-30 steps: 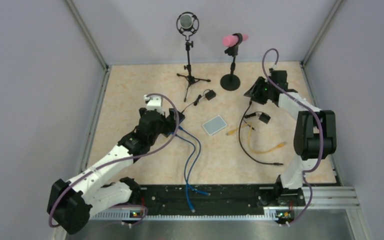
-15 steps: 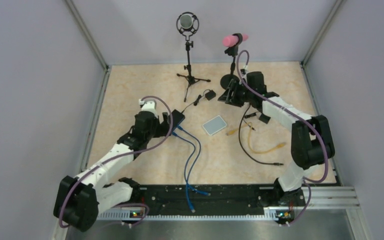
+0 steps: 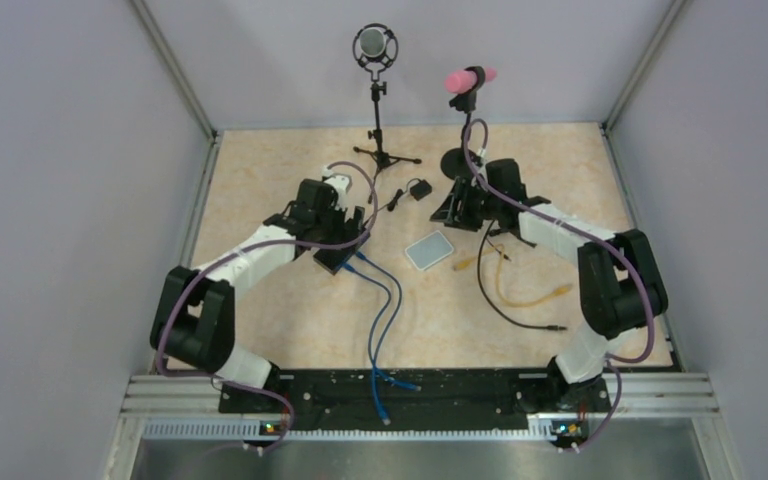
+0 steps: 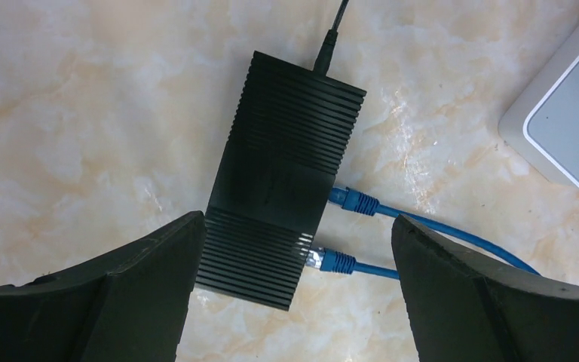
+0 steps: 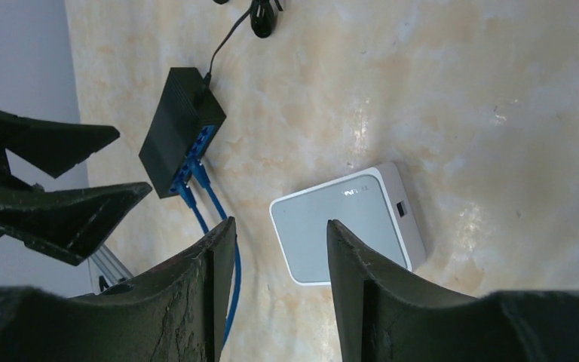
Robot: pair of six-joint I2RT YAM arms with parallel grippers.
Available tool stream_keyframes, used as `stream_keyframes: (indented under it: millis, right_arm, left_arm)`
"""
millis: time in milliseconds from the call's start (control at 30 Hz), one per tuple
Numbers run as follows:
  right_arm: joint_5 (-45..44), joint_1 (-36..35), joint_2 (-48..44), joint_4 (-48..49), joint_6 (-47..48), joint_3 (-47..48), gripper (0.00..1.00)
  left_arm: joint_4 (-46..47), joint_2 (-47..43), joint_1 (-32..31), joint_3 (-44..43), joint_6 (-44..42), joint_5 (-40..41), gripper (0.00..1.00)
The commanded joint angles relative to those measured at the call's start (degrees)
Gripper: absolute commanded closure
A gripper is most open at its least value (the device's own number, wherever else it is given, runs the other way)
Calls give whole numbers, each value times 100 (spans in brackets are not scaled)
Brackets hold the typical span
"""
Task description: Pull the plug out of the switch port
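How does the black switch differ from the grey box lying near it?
The black switch has a ribbed top; the grey box is smooth and white-rimmed. The switch has two blue cables and a black lead plugged in; the grey box shows none. Both are flat rectangles lying on the table.

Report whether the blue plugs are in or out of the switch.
In: both plugs sit seated in the switch's side ports.
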State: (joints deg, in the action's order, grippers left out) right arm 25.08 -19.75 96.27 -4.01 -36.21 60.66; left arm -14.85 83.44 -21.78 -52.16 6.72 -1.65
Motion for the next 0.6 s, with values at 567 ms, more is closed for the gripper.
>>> stream_keyframes:
  millis: [567]
  right_arm:
    - [234, -20, -364, 351, -140, -338, 52]
  left_arm:
    - [-811, 1249, 324, -779, -921, -519, 7]
